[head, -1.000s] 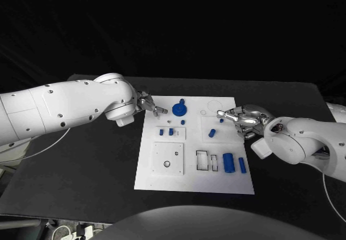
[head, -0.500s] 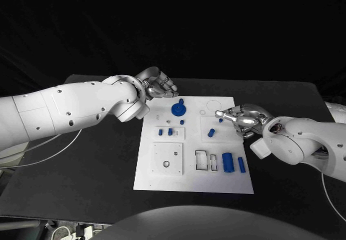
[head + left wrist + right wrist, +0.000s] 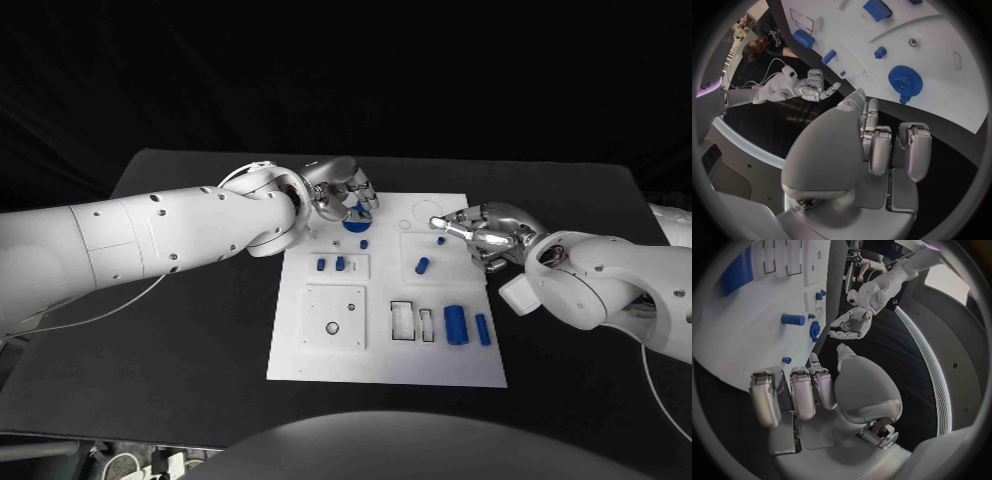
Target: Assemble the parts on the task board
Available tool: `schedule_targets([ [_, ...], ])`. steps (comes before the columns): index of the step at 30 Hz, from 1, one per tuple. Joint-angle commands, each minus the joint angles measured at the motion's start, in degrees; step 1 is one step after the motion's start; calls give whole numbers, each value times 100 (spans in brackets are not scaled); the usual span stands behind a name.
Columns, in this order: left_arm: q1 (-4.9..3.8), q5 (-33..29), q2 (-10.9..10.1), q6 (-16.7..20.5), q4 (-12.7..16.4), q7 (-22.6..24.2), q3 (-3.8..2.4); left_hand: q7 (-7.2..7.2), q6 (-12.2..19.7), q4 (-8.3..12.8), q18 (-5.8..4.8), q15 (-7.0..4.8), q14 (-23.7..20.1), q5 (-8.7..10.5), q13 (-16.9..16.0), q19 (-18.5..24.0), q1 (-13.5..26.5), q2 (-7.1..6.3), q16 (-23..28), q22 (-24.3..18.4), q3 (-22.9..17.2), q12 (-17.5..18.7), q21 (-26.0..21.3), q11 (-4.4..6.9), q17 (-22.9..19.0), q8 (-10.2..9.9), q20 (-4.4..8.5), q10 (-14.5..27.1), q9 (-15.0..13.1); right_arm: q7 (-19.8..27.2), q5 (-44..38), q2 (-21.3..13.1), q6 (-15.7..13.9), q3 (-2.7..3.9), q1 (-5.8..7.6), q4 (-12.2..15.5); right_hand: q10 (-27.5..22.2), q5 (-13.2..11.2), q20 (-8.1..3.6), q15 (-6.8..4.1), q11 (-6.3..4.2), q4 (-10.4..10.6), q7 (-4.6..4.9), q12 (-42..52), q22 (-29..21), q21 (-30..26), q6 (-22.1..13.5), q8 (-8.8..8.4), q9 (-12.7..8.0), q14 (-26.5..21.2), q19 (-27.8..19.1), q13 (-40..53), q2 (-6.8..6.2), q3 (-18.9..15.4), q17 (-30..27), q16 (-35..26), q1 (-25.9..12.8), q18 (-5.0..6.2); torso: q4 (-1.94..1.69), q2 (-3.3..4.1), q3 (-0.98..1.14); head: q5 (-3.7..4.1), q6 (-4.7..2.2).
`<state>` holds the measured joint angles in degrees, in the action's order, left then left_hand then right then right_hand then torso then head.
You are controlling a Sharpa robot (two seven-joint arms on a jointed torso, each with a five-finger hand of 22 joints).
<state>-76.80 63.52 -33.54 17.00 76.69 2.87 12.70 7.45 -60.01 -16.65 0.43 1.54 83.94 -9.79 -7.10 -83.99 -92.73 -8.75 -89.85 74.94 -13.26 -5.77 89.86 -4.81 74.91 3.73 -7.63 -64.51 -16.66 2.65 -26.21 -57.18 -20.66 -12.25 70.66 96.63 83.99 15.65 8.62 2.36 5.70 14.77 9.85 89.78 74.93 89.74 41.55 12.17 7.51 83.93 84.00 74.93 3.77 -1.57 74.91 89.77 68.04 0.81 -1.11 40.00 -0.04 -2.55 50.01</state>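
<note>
Over board's far edge: left hand (image 3: 340, 190) empty, fingers curled, above gear (image 3: 356, 223) | right hand (image 3: 480, 231) empty, fingers curled, at right edge | step: reaching for gear | next: lower, pinch gear

The left hand (image 3: 340, 189) hangs over the blue gear (image 3: 356, 224) — board's (image 3: 325, 365) near half lies unobstructed.

Small blue parts (image 3: 456, 325) lie scattered on the white task board (image 3: 332, 368).

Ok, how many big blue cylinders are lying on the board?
2: a thick cylinder and a thinner one, side by side right of the rectangular slots at the board's near right. The left hand may hide others farther back.
</note>
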Motion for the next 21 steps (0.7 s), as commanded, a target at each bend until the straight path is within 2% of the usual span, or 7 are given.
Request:
schedule_targets([
  [1,28,856,51,-515,-46,339,-5,-7,-56,-4,-43,-7,606,146,141,-601,-55,-27,-15,1506,-74,49,14,-4,1509,-4,-17,-78,102,406,-241,-2,-180,-1,-6,17,601,26,33,45,26,-33,33,22,1507,26,16,-10,-2,607,600,1507,29,-14,1509,23,61,-81,-10,0,6,9,-1],
  [4,55,1069,97,-718,-114,344,-5,-37,-48,2,-43,0,606,355,268,-601,-79,-50,-15,1506,-119,98,14,-14,1509,-8,-20,-82,198,503,-301,-3,-262,-1,-6,19,601,23,37,50,31,-34,33,22,1507,26,36,-3,2,607,600,1507,36,-15,1509,23,67,-81,-11,-8,11,-2,-1],
  [6,72,1172,117,-817,-147,345,-5,-39,-47,4,-43,5,606,423,314,-601,-100,-55,-15,1506,-140,119,14,-19,1509,-5,-23,-74,238,527,-315,-3,-287,-1,-6,21,601,23,37,50,31,-34,33,22,1507,26,36,-3,2,607,600,1507,36,-15,1509,23,67,-81,-9,-8,13,-2,-1],
  [15,133,1653,180,-984,-209,272,-5,-13,8,-11,-43,1,606,646,361,-601,-22,-24,-15,1506,-152,195,14,-25,1509,-14,-31,47,369,530,-328,-5,-298,-1,-7,21,601,23,37,50,31,-34,33,22,1507,26,36,-3,2,607,600,1507,36,-15,1509,23,67,-81,-2,-4,10,-5,-1],
  [21,147,1850,226,-1021,-241,244,-6,-18,93,-11,-43,-55,606,681,361,-601,36,-8,-15,1506,-129,215,14,-10,1509,-18,-8,198,456,508,-325,-5,-281,-1,-7,23,601,22,40,53,34,-34,35,22,1507,26,50,2,4,607,600,1507,41,-16,1509,23,71,-81,-1,-4,10,-5,-1],
])
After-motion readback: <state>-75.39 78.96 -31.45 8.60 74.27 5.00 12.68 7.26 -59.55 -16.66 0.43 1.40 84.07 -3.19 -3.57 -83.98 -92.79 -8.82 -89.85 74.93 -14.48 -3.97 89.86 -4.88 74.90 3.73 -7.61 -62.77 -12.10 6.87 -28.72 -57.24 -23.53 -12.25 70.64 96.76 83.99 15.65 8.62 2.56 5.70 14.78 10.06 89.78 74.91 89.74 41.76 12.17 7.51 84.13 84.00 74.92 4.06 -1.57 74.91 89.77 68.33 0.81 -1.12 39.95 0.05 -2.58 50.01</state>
